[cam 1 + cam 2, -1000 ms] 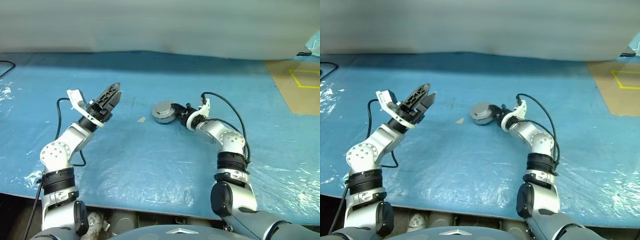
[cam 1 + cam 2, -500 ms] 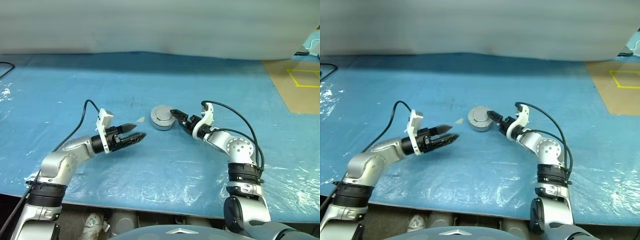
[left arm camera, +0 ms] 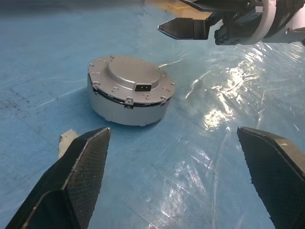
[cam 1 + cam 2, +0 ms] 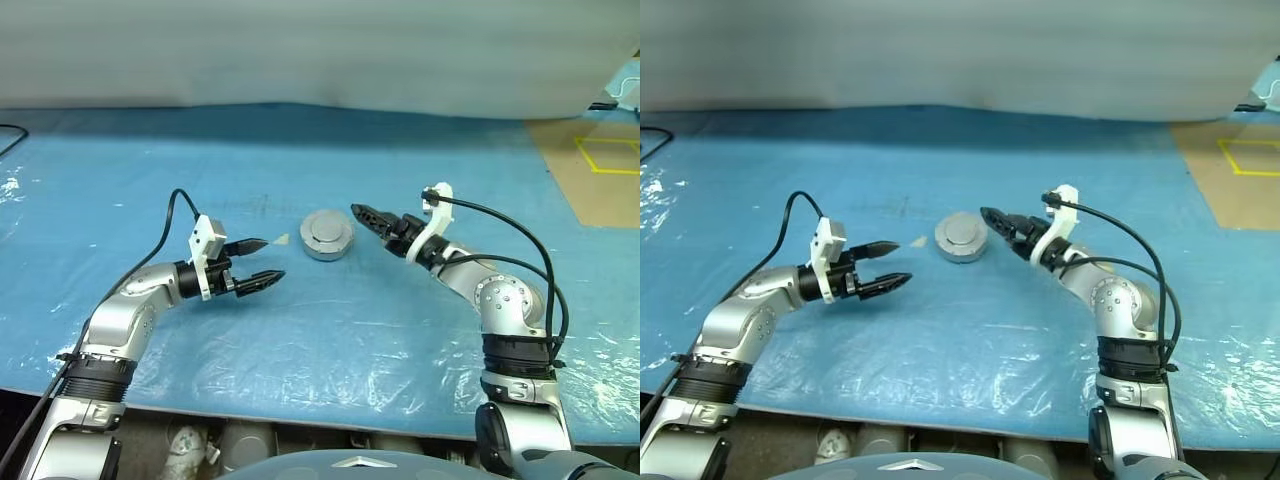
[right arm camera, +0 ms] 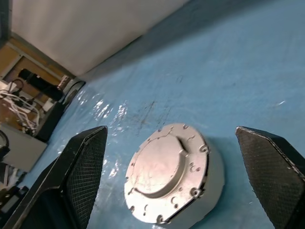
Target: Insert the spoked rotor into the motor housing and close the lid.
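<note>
The motor housing (image 4: 328,236) sits lidded (image 3: 132,80) mid-desk (image 4: 400,330), my left pincer (image 4: 256,262) wide at its eight o'clock, my right pincer (image 4: 372,217) wide at three, bare blue all round.

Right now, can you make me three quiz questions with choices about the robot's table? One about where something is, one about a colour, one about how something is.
1. Where is the housing?
A. between the grippers
B. in the left gripper
C. on the floor

2. What colour is the table cover?
A. red
B. blue
C. green

3. How is the lid?
A. leaning on the wall
B. held up
C. on the housing

Answers: 1 A, it sits between the left gripper and right gripper. 2 B, the cover is blue. 3 C, the lid caps the housing.
</note>
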`<state>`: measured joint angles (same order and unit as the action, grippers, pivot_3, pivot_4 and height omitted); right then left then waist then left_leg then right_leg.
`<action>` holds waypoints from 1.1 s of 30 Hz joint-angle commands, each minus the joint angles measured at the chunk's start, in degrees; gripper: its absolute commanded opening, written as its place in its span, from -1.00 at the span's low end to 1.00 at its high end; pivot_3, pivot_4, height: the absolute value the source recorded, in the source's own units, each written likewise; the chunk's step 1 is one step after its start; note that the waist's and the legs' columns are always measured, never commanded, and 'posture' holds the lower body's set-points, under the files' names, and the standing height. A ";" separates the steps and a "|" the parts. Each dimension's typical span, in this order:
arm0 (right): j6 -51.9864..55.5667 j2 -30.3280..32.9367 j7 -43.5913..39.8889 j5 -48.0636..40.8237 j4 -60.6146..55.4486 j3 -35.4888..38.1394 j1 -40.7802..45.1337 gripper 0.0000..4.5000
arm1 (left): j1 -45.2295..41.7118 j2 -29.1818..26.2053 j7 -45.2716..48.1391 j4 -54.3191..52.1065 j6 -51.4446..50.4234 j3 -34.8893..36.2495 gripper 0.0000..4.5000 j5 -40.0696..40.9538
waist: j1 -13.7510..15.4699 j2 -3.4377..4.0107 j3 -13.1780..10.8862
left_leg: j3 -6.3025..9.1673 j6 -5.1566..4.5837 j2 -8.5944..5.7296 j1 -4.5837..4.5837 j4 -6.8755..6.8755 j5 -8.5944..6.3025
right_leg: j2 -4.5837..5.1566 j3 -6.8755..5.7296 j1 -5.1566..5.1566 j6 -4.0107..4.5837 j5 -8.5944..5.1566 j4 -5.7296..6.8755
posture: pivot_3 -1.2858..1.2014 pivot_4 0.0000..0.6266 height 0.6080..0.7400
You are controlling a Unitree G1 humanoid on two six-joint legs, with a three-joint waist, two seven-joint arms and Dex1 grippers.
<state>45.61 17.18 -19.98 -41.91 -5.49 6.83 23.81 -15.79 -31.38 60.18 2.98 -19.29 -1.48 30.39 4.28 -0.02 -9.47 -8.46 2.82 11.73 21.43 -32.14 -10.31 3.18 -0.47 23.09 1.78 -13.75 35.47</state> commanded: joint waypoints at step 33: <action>-20.96 -2.91 -12.05 31.99 10.63 -20.35 6.82 0.99 | -0.58 2.72 1.01 1.74 3.22 2.25 1.00 -0.73 | -0.36 0.00 0.00 | -0.02 -0.02 0.02 0.01 -0.07 0.00 | -0.01 0.05 0.05 0.31 -0.16 0.13 | 0.03 -0.52 1.00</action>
<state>25.98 14.73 -32.26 -10.40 5.91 -13.70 29.09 -15.77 -28.73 60.62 5.17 -17.22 -0.17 29.91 3.91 -0.02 -9.47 -8.48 2.80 11.76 21.43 -32.20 -10.31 3.17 -0.43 23.14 2.10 -13.91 35.60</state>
